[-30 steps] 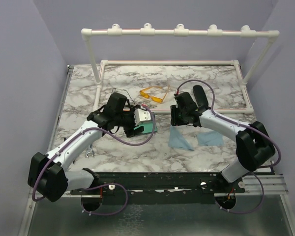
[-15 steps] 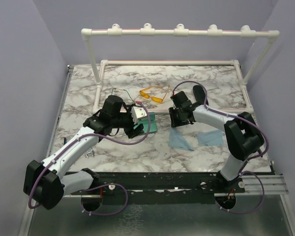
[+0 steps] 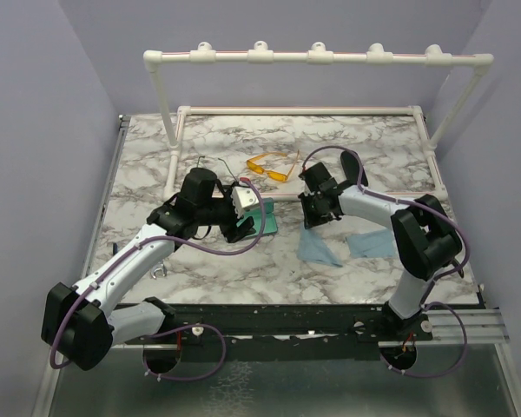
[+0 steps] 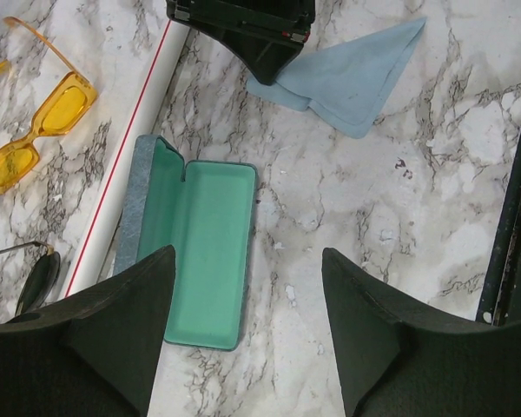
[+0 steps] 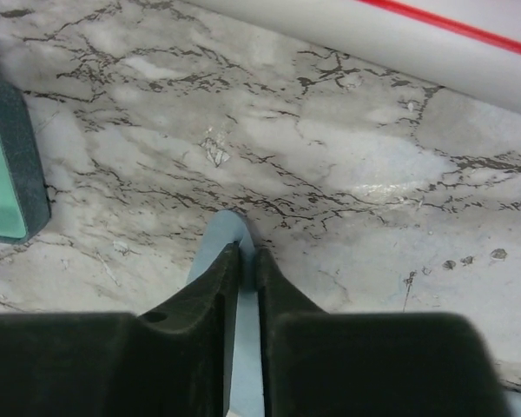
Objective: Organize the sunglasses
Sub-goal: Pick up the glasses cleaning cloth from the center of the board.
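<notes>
The yellow-orange sunglasses (image 3: 269, 168) lie on the marble table beyond a white pipe, and show at the left of the left wrist view (image 4: 35, 130). The dark wire sunglasses (image 3: 223, 170) lie left of them; one dark lens (image 4: 36, 280) shows beside my left finger. The grey-blue case (image 3: 265, 217) lies open, green inside (image 4: 200, 252). My left gripper (image 3: 246, 224) hovers over the case, open and empty (image 4: 247, 256). My right gripper (image 3: 315, 217) is shut on the corner of a light blue cloth (image 5: 230, 230), right of the case.
The held cloth (image 3: 319, 246) trails on the table; a second blue cloth (image 3: 371, 244) lies to its right. A black oval case (image 3: 352, 165) sits behind the right arm. A white pipe frame (image 3: 243, 198) crosses the table, with a tall pipe rail (image 3: 317, 57) behind.
My left gripper has turned slightly over the open case. My right arm's elbow has folded in while its gripper has come down and closed on the cloth.
</notes>
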You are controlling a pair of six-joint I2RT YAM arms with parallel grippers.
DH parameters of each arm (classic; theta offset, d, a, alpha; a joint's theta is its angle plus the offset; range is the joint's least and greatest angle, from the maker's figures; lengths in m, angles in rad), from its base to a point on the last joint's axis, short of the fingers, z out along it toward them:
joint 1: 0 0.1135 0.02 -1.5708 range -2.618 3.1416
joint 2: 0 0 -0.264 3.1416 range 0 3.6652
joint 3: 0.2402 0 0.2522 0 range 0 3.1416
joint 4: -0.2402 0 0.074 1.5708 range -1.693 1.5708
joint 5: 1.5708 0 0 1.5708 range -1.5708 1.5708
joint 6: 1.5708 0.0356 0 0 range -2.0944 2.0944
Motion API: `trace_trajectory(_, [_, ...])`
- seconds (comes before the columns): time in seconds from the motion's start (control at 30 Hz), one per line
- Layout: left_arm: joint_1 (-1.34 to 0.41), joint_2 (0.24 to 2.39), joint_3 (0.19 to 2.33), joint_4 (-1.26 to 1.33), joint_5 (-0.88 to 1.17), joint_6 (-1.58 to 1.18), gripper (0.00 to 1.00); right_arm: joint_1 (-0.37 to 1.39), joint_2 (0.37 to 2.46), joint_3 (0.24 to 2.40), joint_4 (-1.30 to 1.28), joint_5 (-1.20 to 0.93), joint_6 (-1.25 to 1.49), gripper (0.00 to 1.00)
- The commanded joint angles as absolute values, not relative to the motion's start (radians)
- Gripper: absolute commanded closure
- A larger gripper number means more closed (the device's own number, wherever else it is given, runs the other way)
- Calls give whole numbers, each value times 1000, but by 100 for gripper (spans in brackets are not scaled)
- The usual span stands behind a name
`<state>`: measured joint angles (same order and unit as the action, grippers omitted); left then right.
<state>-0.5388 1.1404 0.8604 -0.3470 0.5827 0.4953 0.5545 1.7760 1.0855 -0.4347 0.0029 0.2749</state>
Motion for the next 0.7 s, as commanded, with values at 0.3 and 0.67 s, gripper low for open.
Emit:
trace_trajectory(0.3, [-542,1106,831,-306,615,381,31,554,1591,1089,-430,-221,112,99])
trace_trajectory(0.67, [-572,1020,679,57,598,139,31,572,1230,1008,-276,-702,-22,99])
